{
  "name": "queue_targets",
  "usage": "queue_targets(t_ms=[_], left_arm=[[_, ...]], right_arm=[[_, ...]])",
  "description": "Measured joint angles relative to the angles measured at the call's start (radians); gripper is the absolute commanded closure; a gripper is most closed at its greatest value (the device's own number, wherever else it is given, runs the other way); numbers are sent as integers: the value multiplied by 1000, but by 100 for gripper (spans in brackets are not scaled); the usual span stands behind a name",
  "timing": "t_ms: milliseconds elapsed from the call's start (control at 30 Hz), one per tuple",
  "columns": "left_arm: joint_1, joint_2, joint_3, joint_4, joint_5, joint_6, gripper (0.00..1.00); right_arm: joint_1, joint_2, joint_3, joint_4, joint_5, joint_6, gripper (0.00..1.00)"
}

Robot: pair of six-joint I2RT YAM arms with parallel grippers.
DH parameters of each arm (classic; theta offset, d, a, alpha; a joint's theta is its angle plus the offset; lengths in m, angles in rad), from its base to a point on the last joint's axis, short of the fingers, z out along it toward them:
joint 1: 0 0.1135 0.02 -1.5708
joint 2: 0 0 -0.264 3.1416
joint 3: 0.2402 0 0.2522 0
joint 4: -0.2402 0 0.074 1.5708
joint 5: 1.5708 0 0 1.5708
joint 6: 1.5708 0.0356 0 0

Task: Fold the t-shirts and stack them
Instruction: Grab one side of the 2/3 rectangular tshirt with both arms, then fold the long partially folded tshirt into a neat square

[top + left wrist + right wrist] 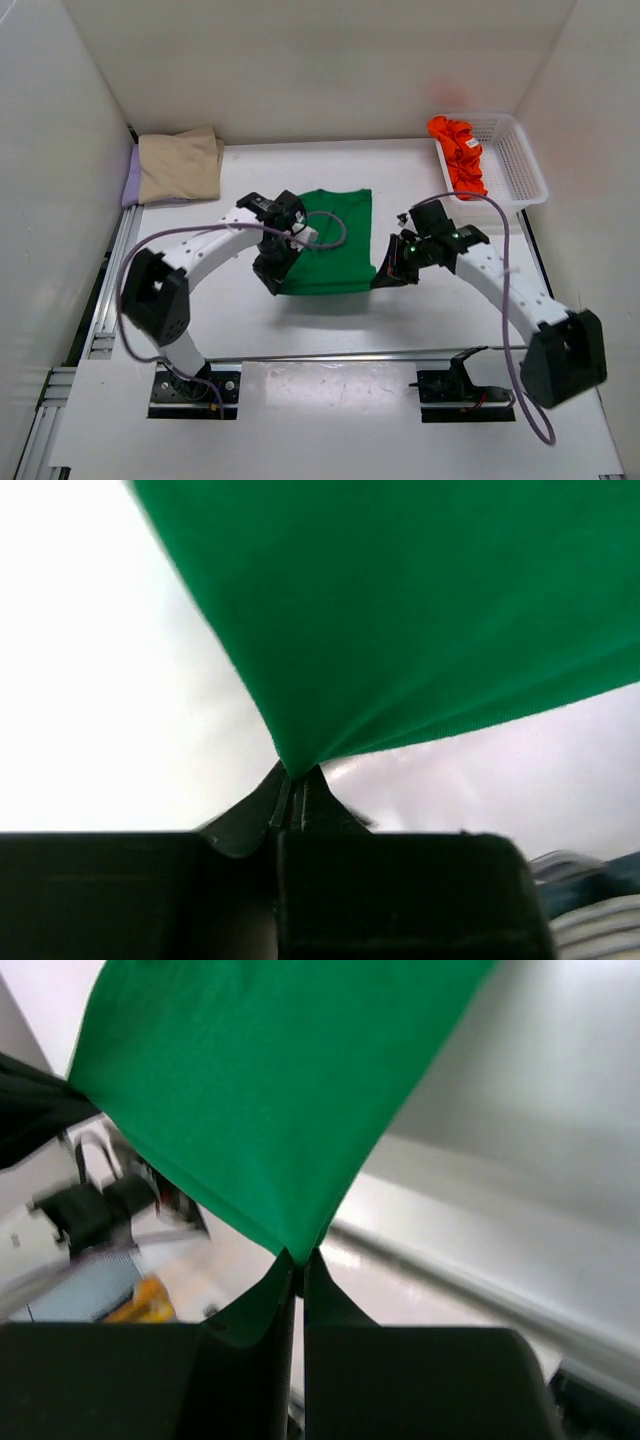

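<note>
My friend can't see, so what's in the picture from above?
Two robot arms hold a green t-shirt on a white table, the left fingers and right fingers shut on its near corners. A folded beige t-shirt lies on a purple one far left; an orange one lies in a white basket far right.

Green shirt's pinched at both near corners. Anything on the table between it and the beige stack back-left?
Nothing visible. Only bare table separates the green t-shirt from the beige t-shirt lying on the lilac t-shirt. The left gripper and right gripper are shut on its corners.
</note>
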Motion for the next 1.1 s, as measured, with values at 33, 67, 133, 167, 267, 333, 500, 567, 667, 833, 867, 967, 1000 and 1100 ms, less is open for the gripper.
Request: queue_targets(t_ms=[33,67,133,167,267,333,500,567,667,833,867,967,1000,1100], left_arm=[[-27,-44,-17,-16,-15,0,90],[-47,-84,-32,-28,-32,0,90],[-81,-162,-51,-47,-68,0,90],[-89,-192,-51,-53,-76,0,90],[-89,-219,18,-75,-89,0,90],[-71,-187,95,-85,-87,1,90],[19,-20,288,-80,-56,0,90],[55,75,367,-82,-40,0,90],[91,204,463,-87,-28,-2,90],[122,364,611,-89,-21,-3,90],[126,378,623,-89,-21,-3,90],[137,400,633,-84,-22,-3,84],[138,405,633,-77,-22,-3,81],[145,420,633,-47,-51,5,56]], right_arm=[[22,-44,-10,-31,-2,11,100],[43,-88,-21,-55,1,27,100],[72,-169,-31,-103,-3,61,100],[77,-203,-32,-120,-3,81,100],[74,-259,-31,-143,-1,120,100],[55,-247,-23,-159,9,130,100],[-19,-99,33,-157,40,106,100],[-47,-27,66,-144,47,92,100],[-94,80,114,-110,53,72,100],[-132,219,199,-92,71,49,100],[-137,246,216,-88,74,44,100],[-154,321,254,-77,76,33,100],[-161,347,263,-68,74,32,94],[-187,424,285,-47,77,36,59]])
